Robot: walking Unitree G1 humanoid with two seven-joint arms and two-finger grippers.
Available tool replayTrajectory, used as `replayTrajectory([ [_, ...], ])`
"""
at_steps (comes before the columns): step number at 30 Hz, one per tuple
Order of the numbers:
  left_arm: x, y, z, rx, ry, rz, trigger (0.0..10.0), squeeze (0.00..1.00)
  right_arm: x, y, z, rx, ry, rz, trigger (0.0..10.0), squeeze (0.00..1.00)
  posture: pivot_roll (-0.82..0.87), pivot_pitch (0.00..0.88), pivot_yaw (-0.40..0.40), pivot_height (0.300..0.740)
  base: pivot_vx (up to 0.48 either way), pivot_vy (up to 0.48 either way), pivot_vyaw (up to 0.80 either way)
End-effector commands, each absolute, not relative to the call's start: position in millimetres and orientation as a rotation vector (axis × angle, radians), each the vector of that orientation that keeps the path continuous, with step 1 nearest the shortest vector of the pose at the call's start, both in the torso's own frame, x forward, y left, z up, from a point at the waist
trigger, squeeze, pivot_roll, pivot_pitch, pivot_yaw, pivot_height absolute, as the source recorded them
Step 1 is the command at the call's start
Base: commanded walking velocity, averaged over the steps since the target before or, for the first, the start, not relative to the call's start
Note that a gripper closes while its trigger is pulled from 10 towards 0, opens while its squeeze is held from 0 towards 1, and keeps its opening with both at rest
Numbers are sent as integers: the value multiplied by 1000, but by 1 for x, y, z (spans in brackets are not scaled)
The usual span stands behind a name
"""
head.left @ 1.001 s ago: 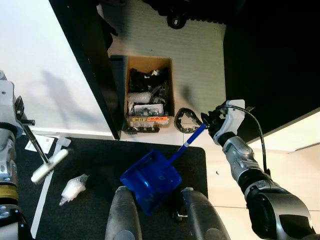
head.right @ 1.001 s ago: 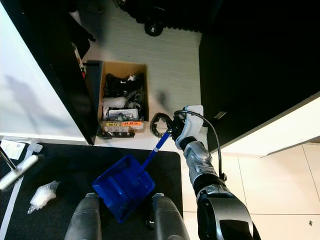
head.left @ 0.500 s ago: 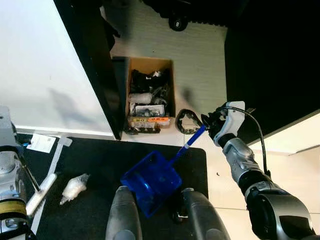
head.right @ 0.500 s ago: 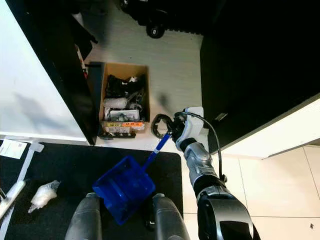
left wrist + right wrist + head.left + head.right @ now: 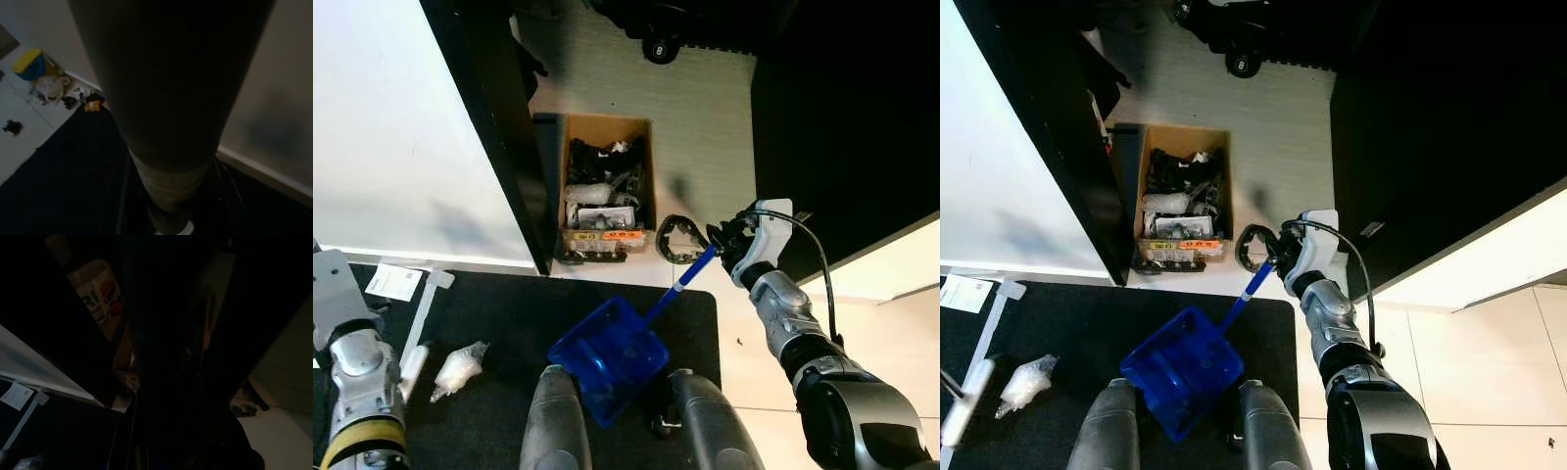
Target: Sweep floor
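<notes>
My right gripper is closed around the top end of the blue dustpan's handle, just beside the black coiled object that lies on the pale floor. The blue dustpan hangs from that handle with its scoop tilted over the black mat, directly ahead of my two grey legs. The scoop's open mouth faces down toward my left leg.

My left arm stands at the mat's left edge, well apart from the dustpan. Just beside it is a white cylindrical piece, which looks like the end of a brush or broom. I cannot tell how far my left fingers are open or whether they hold that piece. The left wrist view is taken up by a dark tapering shaft close before the lens, with the dark mat and a pale wall behind it.

A crumpled clear plastic wrapper lies on the mat, to the left of the dustpan and just right of the white piece. A white paper slip lies at the mat's far left corner.

Beyond the mat, an open cardboard box full of dark odds and ends stands on the floor against a black panel. A black caster wheel shows further off past the box.

The right wrist view is very dark; the printed side of a box and a white slip can be made out.
</notes>
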State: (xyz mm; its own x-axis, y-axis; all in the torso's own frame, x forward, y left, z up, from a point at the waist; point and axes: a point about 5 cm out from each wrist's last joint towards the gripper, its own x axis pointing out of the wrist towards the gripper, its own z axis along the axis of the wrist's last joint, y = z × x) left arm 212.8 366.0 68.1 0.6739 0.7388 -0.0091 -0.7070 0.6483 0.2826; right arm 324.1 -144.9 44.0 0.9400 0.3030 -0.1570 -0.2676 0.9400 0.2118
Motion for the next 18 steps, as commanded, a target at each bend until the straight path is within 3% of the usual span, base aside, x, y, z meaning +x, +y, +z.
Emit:
replayTrajectory([
  [1, 207, 360, 58, 223, 129, 842, 10000, 0, 322, -151, 45, 204, 164, 280, 10000, 0, 23, 187, -100, 740, 0, 0, 0],
  [13, 227, 325, 39, 32, 54, 847, 10000, 0, 321, -142, 48, 166, 128, 360, 10000, 0, -11, 230, -116, 740, 0, 0, 0],
  [18, 254, 291, 37, -81, 48, 792, 10000, 0, 320, -141, 45, 164, 158, 338, 10000, 0, -19, 245, -110, 740, 0, 0, 0],
])
